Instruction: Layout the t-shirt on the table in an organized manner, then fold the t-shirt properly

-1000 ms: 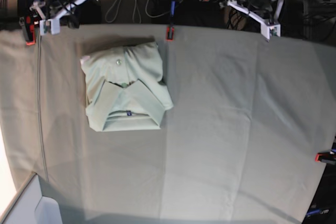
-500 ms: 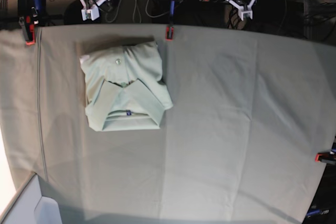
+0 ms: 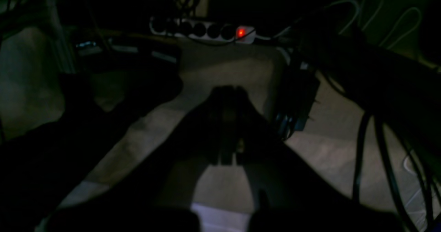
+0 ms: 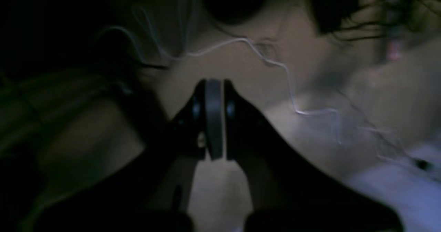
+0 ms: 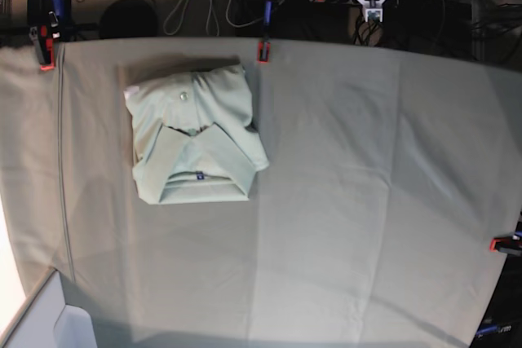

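On the table [image 5: 367, 201] lies the folded collared shirt [image 5: 194, 136], tag unreadable; both pincers closed, empty.

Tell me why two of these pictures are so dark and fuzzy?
Left wrist view: very dim, only the power strip's red light glows. Right wrist view: dark and blurred, with smeary white cables. Base view: bright and sharp on the shirt and the table.
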Controlling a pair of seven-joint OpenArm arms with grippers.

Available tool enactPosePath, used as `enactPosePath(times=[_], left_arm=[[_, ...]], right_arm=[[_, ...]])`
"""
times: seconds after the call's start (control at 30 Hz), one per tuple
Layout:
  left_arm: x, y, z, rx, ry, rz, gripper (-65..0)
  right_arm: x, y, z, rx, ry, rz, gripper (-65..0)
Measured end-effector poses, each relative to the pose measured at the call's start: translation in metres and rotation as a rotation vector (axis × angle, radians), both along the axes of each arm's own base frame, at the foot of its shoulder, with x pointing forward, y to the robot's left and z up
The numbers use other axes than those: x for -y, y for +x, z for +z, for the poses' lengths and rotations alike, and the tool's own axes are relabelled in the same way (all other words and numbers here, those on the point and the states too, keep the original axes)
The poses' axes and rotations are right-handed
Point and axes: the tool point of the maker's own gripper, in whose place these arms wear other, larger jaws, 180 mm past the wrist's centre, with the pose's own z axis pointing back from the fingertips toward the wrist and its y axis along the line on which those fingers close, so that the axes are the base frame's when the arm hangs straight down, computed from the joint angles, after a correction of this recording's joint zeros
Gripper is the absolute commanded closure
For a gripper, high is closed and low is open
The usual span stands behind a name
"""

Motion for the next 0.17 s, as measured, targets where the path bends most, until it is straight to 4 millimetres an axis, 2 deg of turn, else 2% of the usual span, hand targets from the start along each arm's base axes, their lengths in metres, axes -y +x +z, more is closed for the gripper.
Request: enactPosePath(times=[0.1, 0.17], left_arm=[[0.0008, 0.0021, 0.0002, 0.005, 0.0, -0.008, 0.0], [0.0027, 0.0001, -0.0002, -0.001, -0.002, -0.015, 0.0]], right_arm=[[0.0033, -0.0065, 0.0032, -0.044, -0.081, 0.021, 0.0], [0.0031, 0.0003, 0.0044, -0.044, -0.104, 0.078, 0.0]])
